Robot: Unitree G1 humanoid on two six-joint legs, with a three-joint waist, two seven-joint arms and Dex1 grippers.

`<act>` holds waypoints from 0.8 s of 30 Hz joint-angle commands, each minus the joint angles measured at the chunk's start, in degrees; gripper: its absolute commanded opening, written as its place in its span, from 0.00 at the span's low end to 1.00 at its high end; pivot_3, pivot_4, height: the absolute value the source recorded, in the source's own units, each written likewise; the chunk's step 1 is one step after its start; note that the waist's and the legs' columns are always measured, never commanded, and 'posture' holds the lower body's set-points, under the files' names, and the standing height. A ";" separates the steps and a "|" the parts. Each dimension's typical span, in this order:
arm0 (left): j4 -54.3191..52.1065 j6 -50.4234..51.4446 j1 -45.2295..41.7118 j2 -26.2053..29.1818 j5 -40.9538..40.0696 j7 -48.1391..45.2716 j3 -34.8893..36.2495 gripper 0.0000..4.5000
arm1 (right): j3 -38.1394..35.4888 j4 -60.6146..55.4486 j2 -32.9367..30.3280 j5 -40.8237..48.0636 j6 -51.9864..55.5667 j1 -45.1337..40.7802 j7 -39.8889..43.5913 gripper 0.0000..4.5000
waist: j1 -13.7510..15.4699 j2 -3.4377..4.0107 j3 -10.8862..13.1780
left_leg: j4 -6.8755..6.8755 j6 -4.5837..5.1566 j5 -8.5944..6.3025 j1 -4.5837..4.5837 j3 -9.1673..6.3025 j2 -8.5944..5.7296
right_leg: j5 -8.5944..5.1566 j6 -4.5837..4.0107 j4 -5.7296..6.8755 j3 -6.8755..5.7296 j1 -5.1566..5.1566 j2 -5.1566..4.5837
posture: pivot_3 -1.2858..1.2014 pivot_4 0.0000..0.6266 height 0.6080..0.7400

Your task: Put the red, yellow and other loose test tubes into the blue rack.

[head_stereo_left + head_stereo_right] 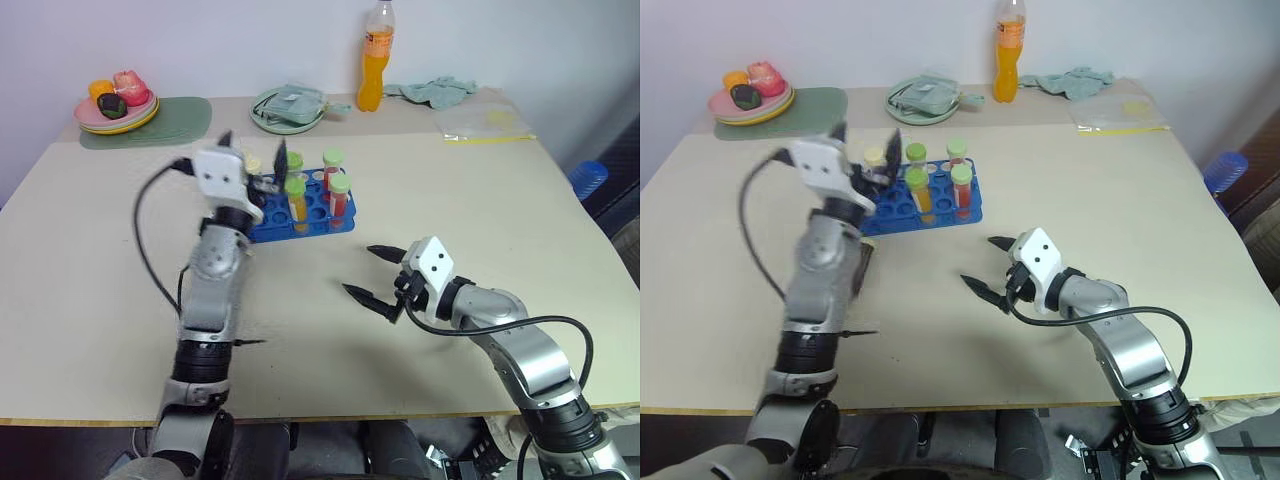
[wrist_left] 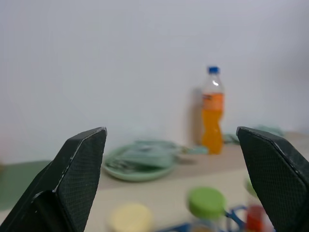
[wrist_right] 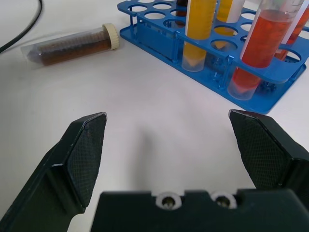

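Overhead, the left gripper (image 1: 252, 152) hangs spread above the blue rack (image 1: 300, 215); the right gripper (image 1: 372, 272), jaws apart, sits at its 5 o'clock over bare table (image 1: 480, 200). Right wrist: a brown tube (image 3: 72, 45) lies loose at the rack's 9 o'clock.

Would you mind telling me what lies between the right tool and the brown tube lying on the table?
Nothing: in the right wrist view, bare tabletop separates the right tool from the brown tube.
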 commanded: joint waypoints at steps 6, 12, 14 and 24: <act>-22.35 65.99 -1.48 8.35 -0.18 0.18 2.57 0.99 | 0.19 1.32 0.35 -0.15 -2.63 -2.39 2.37 1.00 | 0.13 -0.01 0.01 | 0.03 0.13 -0.07 0.01 -0.03 0.00 | -0.01 0.01 0.04 -0.02 0.02 0.01 | 0.52 0.24 1.00; -16.58 77.21 -0.10 21.99 -17.34 -1.47 -2.69 0.99 | 1.23 3.05 0.30 -0.35 -3.59 -4.11 4.41 1.00 | -0.26 -0.04 0.02 | -0.02 0.07 -0.04 0.03 -0.19 0.05 | -0.01 0.00 0.11 -0.01 -0.03 0.04 | 0.52 0.24 1.00; -14.47 77.21 -0.08 24.97 -24.86 1.32 -3.78 0.99 | 1.42 3.24 0.35 -0.65 -3.85 -4.24 4.54 1.00 | -0.20 -0.03 0.02 | -0.03 -0.13 0.07 0.06 -0.21 0.06 | -0.01 -0.02 0.14 0.01 -0.04 0.04 | 0.52 0.24 1.00; -2.51 77.21 -2.58 27.15 -60.05 32.55 -2.36 0.69 | 1.39 1.35 0.66 -1.26 -3.54 -2.41 3.71 1.00 | 0.41 -0.04 -0.02 | 0.02 -0.08 0.04 0.07 -0.22 0.01 | -0.01 -0.01 0.10 0.04 0.03 -0.09 | 0.52 0.24 1.00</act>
